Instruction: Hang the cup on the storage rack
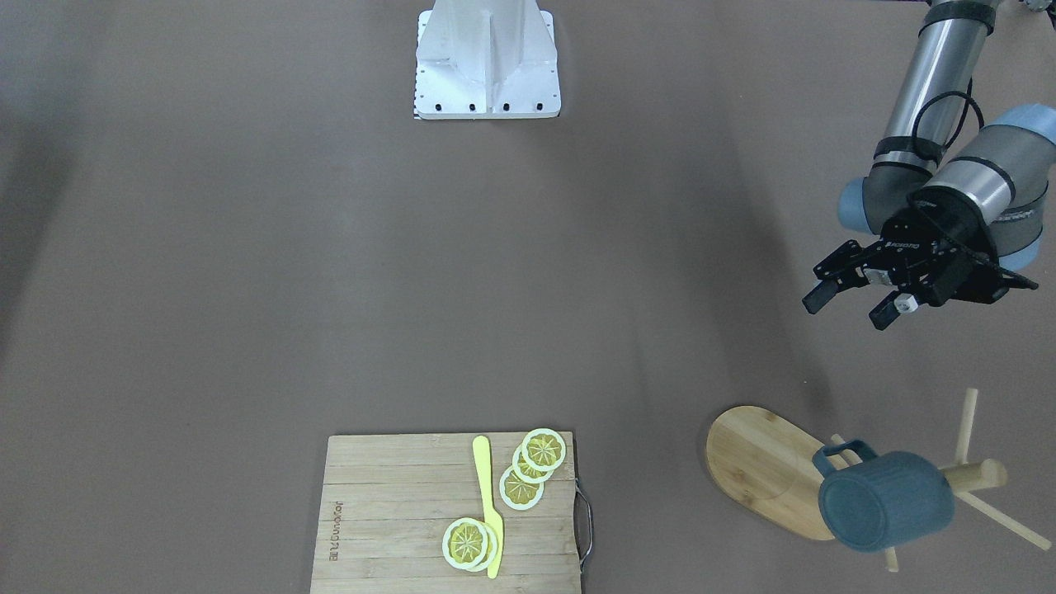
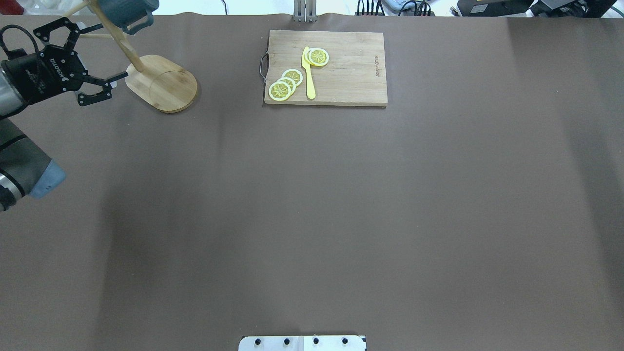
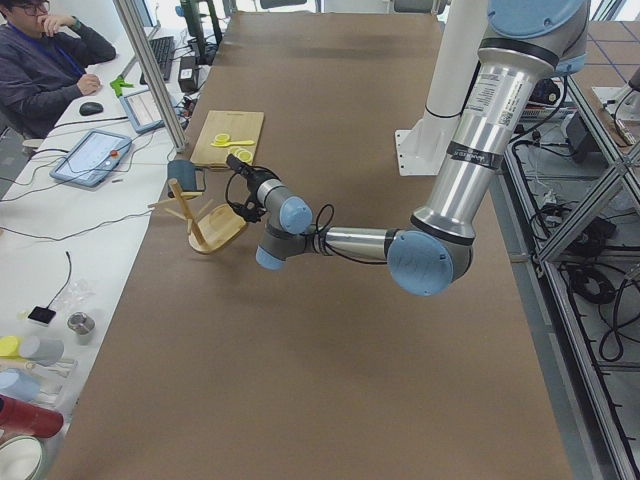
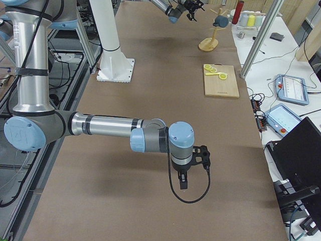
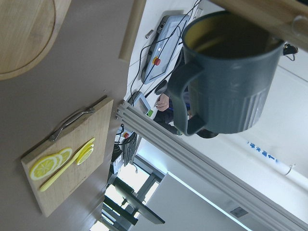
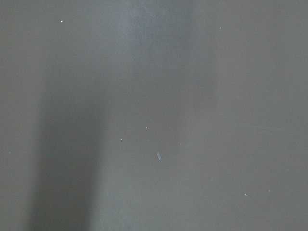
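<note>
The cup (image 1: 887,499) hangs on a peg high on the rack (image 1: 759,466), its mouth turned toward the post, its bottom facing outward and its handle to one side. It hangs clear of the brown worktop (image 1: 330,289). The left gripper (image 1: 850,304) hovers near the rack, apart from the cup, its jaws spread wide and holding nothing. The right gripper (image 4: 188,168) hangs low over bare worktop far from the rack, and whether it is released or clenched cannot be told. A cutting board (image 1: 396,511) carries lemon slices (image 1: 521,487) and a yellow knife (image 1: 488,503).

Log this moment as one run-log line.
cup: hung on storage rack, unheld | left pincer: open, clear of cup | right pincer: away from rack, state unclear
</note>
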Robot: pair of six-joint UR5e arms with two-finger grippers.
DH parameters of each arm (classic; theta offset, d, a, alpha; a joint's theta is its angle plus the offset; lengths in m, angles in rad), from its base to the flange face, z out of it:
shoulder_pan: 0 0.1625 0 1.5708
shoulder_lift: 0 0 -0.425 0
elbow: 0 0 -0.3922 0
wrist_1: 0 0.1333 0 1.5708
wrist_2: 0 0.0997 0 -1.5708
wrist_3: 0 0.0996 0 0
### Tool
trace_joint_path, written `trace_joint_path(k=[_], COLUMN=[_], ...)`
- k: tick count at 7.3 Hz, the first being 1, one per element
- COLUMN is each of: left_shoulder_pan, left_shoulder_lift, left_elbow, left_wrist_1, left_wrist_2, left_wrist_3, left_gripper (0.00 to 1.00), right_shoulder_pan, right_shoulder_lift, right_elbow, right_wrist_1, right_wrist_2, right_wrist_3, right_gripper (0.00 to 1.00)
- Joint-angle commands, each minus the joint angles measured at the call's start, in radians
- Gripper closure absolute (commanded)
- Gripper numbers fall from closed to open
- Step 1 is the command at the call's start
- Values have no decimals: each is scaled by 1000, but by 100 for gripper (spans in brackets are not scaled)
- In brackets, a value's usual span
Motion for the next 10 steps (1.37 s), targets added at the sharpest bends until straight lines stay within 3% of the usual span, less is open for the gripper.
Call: trace_joint_path(k=[1, 3, 5, 10], left_shoulder_pan=[-82, -221, -321, -348], left_shoulder_lift=[79, 87, 83, 172], left_elbow=[-92, -97, -136, -145], left_wrist_1=[-9, 29, 217, 402], left_wrist_2=[-195, -460, -641, -634], left_wrist_3=[151, 384, 704, 1661], left_gripper=[1, 1, 1, 1], right_shoulder_pan=[0, 0, 0, 0], right_shoulder_lift=[-9, -20, -22, -34], right_elbow=[4, 11, 14, 14], right_wrist_1=[1, 1, 9, 30], right_wrist_2=[3, 3, 3, 4], right_wrist_3=[5, 4, 5, 7], right_gripper=[0, 0, 0, 0])
